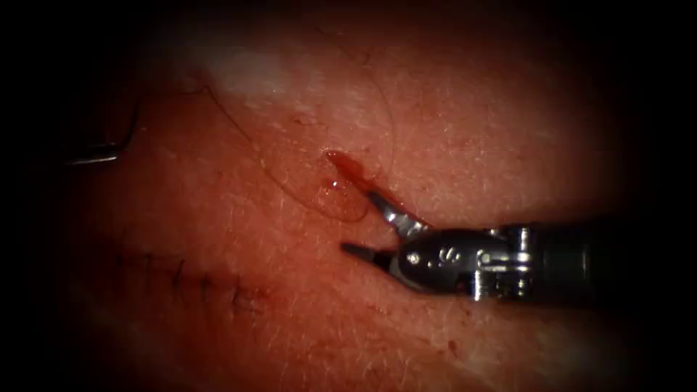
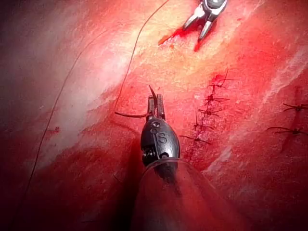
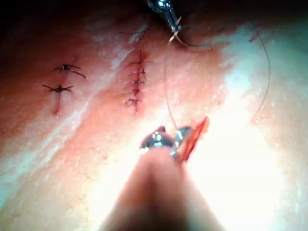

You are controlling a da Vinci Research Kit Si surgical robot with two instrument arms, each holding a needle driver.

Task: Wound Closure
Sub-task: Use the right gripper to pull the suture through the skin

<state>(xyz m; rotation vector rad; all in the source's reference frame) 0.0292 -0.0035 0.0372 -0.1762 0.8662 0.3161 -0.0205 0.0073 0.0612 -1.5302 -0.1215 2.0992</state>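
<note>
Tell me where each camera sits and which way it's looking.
Endoscope: above and in front, facing the cut; right tool, jaws open, empty.
Left wrist: down its shaft; left tool holds the needle near one end, outside the tissue.
Right wrist: down its shaft; own jaws beside the cut.
Both wrist views share the cut and needle.

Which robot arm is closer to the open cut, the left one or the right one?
Right. The right tool has open, empty jaws at the cut, one jaw tip touching its edge partway along. The left tool holds the needle far off on the tissue, left of the cut.
</note>
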